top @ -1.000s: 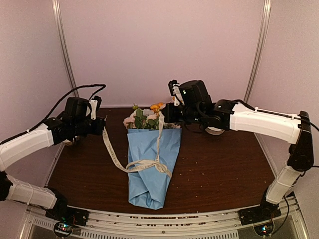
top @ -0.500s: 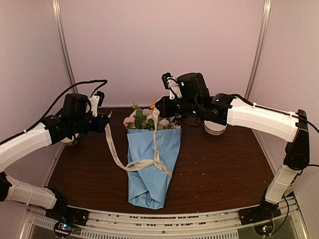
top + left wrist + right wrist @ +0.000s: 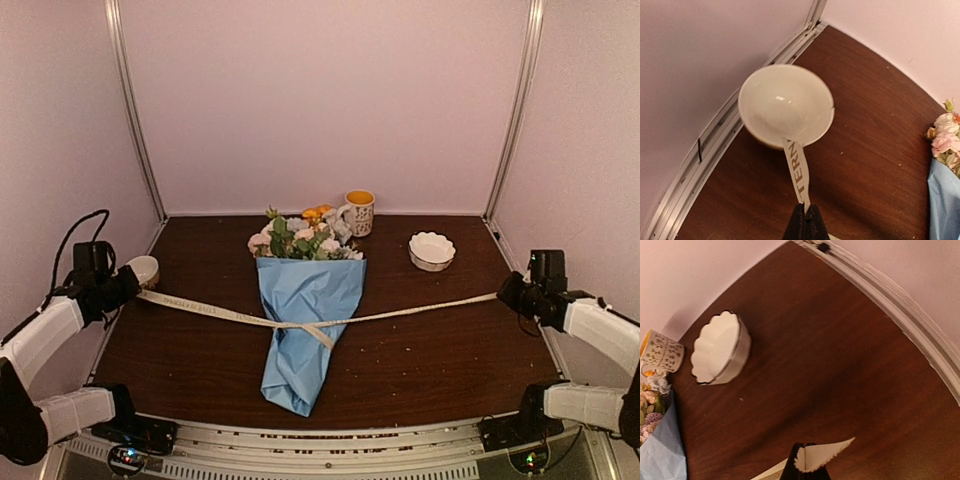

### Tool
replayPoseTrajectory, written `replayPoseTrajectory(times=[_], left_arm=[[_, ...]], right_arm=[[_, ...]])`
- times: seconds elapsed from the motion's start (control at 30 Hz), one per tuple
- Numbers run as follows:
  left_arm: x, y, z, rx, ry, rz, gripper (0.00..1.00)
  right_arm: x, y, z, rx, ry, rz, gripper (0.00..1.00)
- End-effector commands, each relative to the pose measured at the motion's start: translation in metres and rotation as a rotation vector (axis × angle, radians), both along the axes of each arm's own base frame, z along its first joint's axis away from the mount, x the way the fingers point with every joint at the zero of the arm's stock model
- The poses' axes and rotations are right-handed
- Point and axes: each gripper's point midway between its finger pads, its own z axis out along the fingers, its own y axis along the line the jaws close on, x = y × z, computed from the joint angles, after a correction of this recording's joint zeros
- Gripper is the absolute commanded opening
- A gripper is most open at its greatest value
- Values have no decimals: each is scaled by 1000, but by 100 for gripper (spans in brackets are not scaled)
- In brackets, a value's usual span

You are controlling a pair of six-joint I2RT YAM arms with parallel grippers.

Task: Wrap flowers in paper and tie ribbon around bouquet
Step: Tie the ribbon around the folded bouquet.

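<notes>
Cream ribbon point(image 3: 410, 312) runs almost straight across the middle of the top view, from my left gripper point(image 3: 125, 288) at the left edge to my right gripper point(image 3: 505, 292) at the right edge. It crosses itself on the bouquet point(image 3: 303, 300), which lies centre frame with its narrow end toward the bottom. The flowers point(image 3: 300, 238) point at the back wall, near the mug point(image 3: 359, 212). The paper point(image 3: 300, 360) is already closed round the stems.

Both grippers are pressed together, each pinching a ribbon end. In the left wrist view the lettered strip leaves my closed fingertips toward a white bowl point(image 3: 785, 106). In the right wrist view a zigzag-cut tip pokes out past the fingers.

Step in hand, as I judge it: cinching the first knot by pulling outward both ways. The next move likely calls for easing the pull, bringing both ends back over the cone and making a second cross or bow without loosening the first. I cannot tell how tight the crossing sits.
</notes>
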Motion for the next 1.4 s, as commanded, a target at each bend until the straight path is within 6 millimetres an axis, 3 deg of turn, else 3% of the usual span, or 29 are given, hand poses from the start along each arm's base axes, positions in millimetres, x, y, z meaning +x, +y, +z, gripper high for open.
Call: replayPoseTrajectory(times=[0.0,0.1,0.23,0.43,0.7,1.2,1.3,1.37], left_arm=[[-20,20,-13,-70,-54,169,0],[-35,39,-9,-38,-62,248,0],[-55,65,-5,-32,-72,374,0],[-81,99,-2,-21,-70,560,0],[-97,115,-7,-31,-42,656,0],[-107,129,-3,-25,-29,710,0],[-93,121,0,-27,-50,625,0],[-65,94,6,-28,-89,455,0]], right_arm=[[-45,-62,-24,95,-15,-236,0],[-74,-110,-30,112,-36,-415,0],[-97,-151,-25,69,-8,-520,0],[-117,-181,-31,126,8,-596,0],[-130,-194,-32,101,11,-673,0],[-140,-207,-25,140,-44,-712,0],[-135,-199,-21,113,-64,-673,0],[-115,-178,-15,62,-69,-560,0]])
